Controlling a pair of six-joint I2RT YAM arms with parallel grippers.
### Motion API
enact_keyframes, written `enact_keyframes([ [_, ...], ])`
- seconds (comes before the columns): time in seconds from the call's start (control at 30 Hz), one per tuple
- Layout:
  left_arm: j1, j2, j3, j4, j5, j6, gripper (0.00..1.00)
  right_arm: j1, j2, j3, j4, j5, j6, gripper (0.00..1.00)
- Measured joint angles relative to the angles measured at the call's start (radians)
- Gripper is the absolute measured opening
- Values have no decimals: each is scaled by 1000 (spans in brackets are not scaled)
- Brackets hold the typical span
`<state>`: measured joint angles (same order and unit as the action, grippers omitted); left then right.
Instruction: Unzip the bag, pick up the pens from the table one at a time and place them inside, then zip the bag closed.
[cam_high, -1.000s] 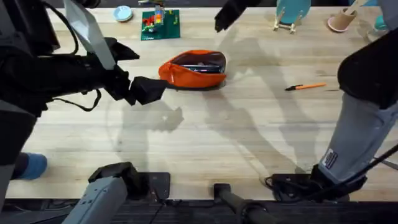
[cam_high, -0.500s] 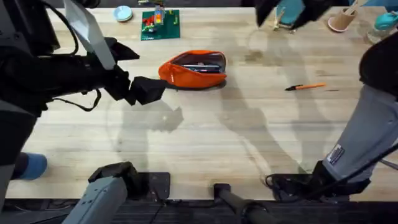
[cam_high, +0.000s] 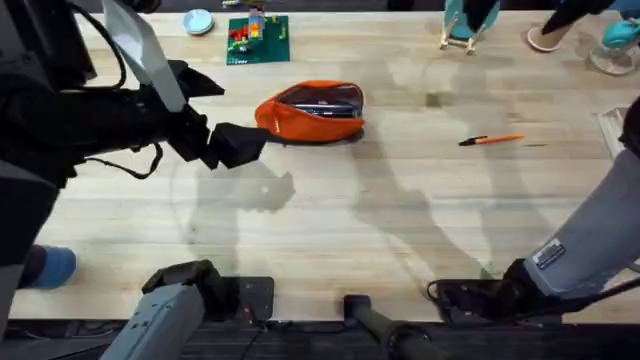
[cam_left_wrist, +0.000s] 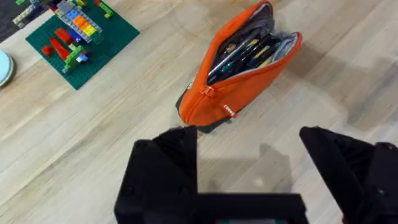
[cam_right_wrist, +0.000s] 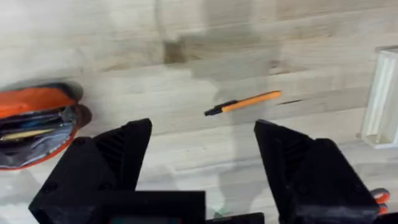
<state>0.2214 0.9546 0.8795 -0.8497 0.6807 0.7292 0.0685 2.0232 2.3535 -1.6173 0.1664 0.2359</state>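
Observation:
The orange bag (cam_high: 312, 110) lies unzipped on the table (cam_high: 330, 230), gaping, with a dark pen and other slim items inside (cam_left_wrist: 245, 50). My left gripper (cam_high: 235, 112) hovers just left of the bag, open and holding nothing; in the left wrist view (cam_left_wrist: 245, 137) the bag's end with the zipper pull (cam_left_wrist: 207, 92) sits just beyond its fingers. An orange pen (cam_high: 492, 140) with a dark tip lies alone to the right. My right gripper (cam_right_wrist: 202, 134) is open and bare, high above that pen (cam_right_wrist: 245, 102), with the bag (cam_right_wrist: 37, 124) off to one side.
A green brick baseplate (cam_high: 258, 38) and a small blue disc (cam_high: 198, 21) sit at the back left. A teal stand (cam_high: 465, 25) and a pink cup (cam_high: 545, 38) are at the back right. A white tray edge (cam_right_wrist: 382, 93) lies near the pen.
The right arm's gripper has swung from above the bag toward the far right, over the orange pen. The left arm and the bag have stayed put.

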Motion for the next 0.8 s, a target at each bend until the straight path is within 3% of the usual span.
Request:
enact_keyframes([
  [0.3, 0, 0, 0, 0, 0, 0, 993, -49, -110, -92, 0, 25, 4, 996],
  [0.67, 0, 0, 0, 0, 0, 0, 993, -183, -254, -468, 12, 29, 40, 996],
  [0.8, 0, 0, 0, 0, 0, 0, 993, -220, -292, -597, 137, 28, 100, 996],
])
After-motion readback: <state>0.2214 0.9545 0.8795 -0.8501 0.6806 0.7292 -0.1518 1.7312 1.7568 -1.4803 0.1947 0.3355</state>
